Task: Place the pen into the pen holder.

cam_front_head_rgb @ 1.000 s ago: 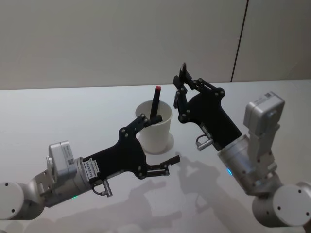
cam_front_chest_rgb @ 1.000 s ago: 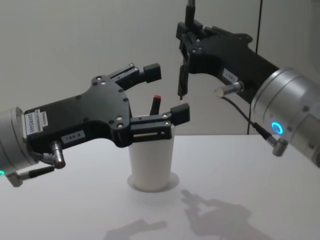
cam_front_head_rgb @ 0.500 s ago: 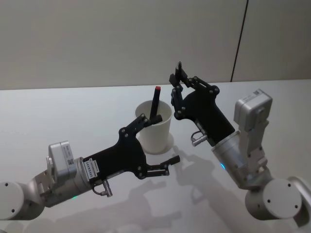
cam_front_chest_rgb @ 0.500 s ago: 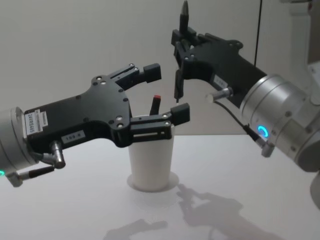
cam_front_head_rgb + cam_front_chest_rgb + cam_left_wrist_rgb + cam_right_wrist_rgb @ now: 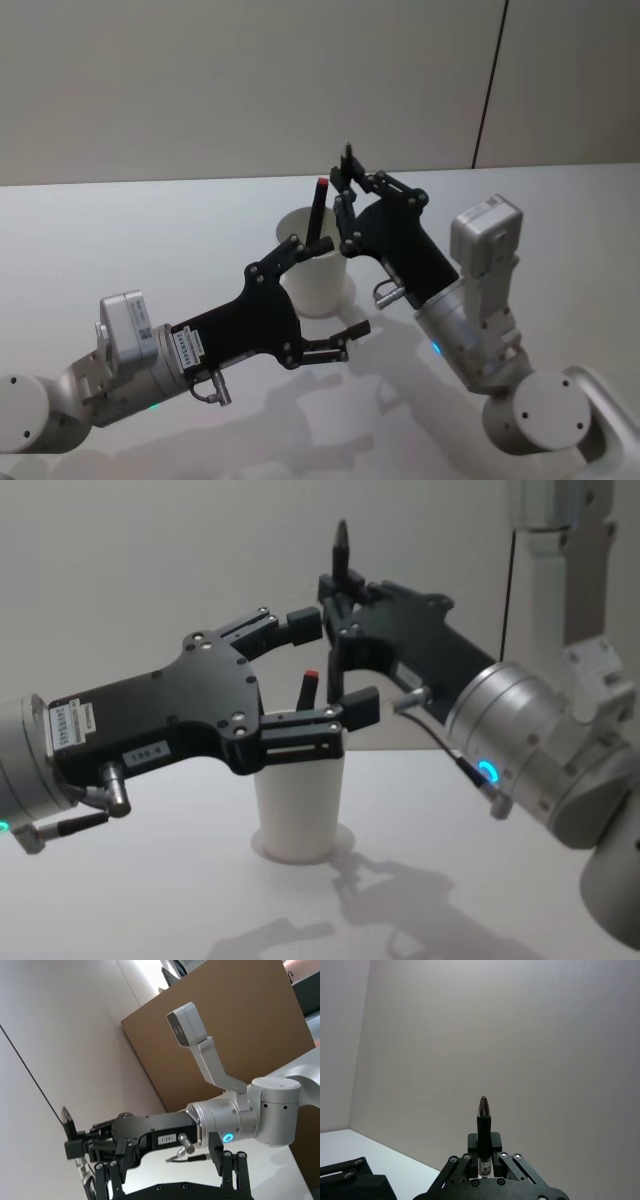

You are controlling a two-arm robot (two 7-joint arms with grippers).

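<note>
Black pen [image 5: 341, 555] clamped upright in right claw [image 5: 338, 630], left claw [image 5: 330, 670] spread open, labels unreadable.

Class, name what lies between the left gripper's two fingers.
In the chest view the open left gripper has nothing between its fingers, the red-capped pen standing behind them in the pen holder; neither finger touches it.

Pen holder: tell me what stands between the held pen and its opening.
The right gripper holds the pen upright above the pen holder. The open left gripper hovers in front of the cup, its fingers beside the drop path. A red-tipped pen already stands inside, but the mouth looks mostly free.
</note>
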